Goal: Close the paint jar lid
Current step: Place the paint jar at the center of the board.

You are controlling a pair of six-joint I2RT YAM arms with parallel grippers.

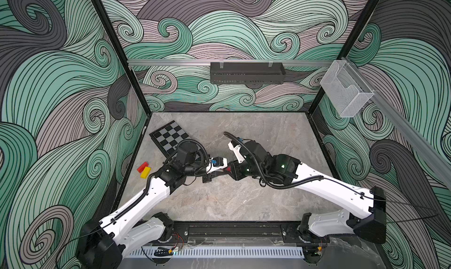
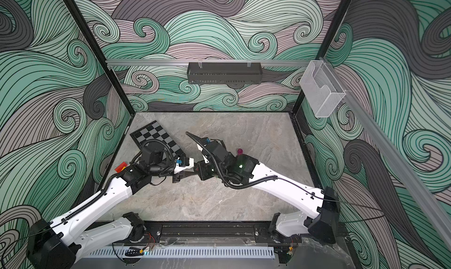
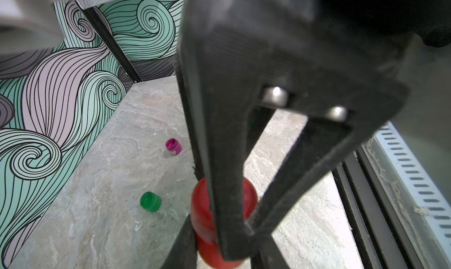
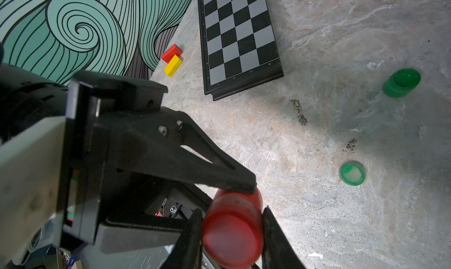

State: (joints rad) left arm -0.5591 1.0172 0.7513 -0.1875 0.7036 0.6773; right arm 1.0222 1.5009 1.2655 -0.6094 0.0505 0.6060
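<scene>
While red jar (image 4: 231, 233) is clamped | green lid (image 4: 352, 173), chessboard (image 4: 239, 35) nearby

On my marbled worktop (image 4: 341, 23) a black-and-grey chessboard (image 4: 238, 39) lies flat near the wall (image 4: 73, 23); beside it a red block (image 4: 171, 52) touches a yellow block (image 4: 173, 65).

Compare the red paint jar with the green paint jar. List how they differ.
Colour: one is a small red plastic paint jar, the other a small green plastic paint jar.
Support: the red jar is clamped by the left gripper and right gripper; the green jar sits free on the grey marbled table.
Lid: the green jar is open, its round green lid lying apart; the red jar shows a closed end.
Both are small round pots.
</scene>
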